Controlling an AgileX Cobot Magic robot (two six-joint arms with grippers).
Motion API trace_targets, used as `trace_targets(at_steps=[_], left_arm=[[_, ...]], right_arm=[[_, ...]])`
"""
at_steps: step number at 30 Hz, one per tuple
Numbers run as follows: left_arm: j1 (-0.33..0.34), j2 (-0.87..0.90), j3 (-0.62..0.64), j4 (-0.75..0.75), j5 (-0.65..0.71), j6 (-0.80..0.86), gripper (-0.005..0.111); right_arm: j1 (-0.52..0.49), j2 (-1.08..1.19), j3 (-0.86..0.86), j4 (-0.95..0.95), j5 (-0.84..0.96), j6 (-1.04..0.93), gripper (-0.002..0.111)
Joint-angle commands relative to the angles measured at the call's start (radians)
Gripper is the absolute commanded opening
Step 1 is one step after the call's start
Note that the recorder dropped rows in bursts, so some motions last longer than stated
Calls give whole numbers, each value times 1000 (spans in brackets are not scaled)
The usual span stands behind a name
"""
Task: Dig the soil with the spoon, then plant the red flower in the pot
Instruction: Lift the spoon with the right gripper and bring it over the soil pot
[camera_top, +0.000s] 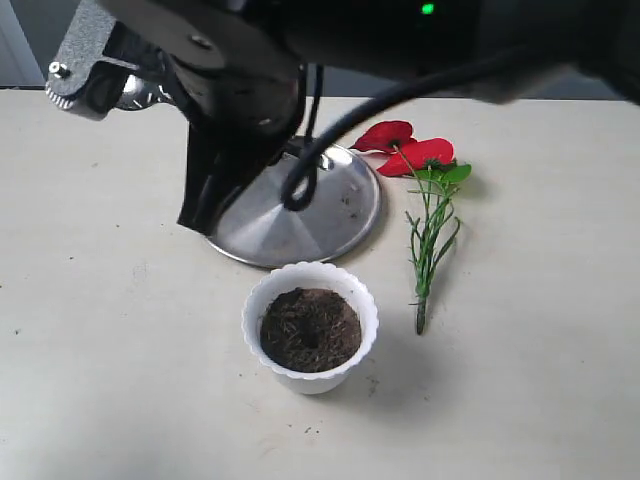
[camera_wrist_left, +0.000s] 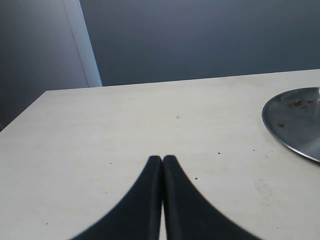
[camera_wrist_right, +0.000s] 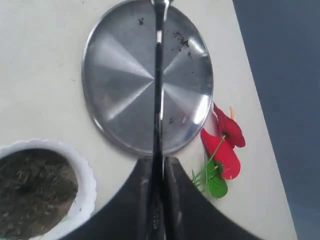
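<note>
My right gripper (camera_wrist_right: 159, 160) is shut on the spoon (camera_wrist_right: 158, 75), gripping its thin handle. The handle runs out over the round steel plate (camera_wrist_right: 120, 60), and its bowl is cut off at the frame edge. The white scalloped pot (camera_top: 310, 275) stands in front of the plate, filled with dark soil (camera_top: 310, 330) that has a small hollow in the middle. The red flower (camera_top: 415, 155) lies flat on the table to the right of the plate, stems toward the front. My left gripper (camera_wrist_left: 162, 157) is shut and empty, over bare table beside the plate (camera_wrist_left: 300, 120).
Dark arm parts and a cable (camera_top: 300, 185) fill the top of the exterior view and hide the plate's (camera_top: 320, 215) far left part. Soil crumbs dot the plate. The table's far edge (camera_wrist_left: 200, 80) meets a dark wall.
</note>
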Motion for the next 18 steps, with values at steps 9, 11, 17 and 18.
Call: trace_targets(at_steps=[9, 11, 17, 18], left_arm=[[-7, -5, -4, -8, -6, -2, 0], [-7, -5, -4, -8, -6, -2, 0], [-7, -5, -4, -8, -6, -2, 0], [-7, -5, -4, -8, -6, -2, 0]], right_arm=[[1, -432, 593, -116, 9, -224, -1], [30, -483, 678, -176, 9, -328, -1], [234, -555, 870, -420, 9, -363, -1], [256, -552, 881, -440, 9, -348, -1]])
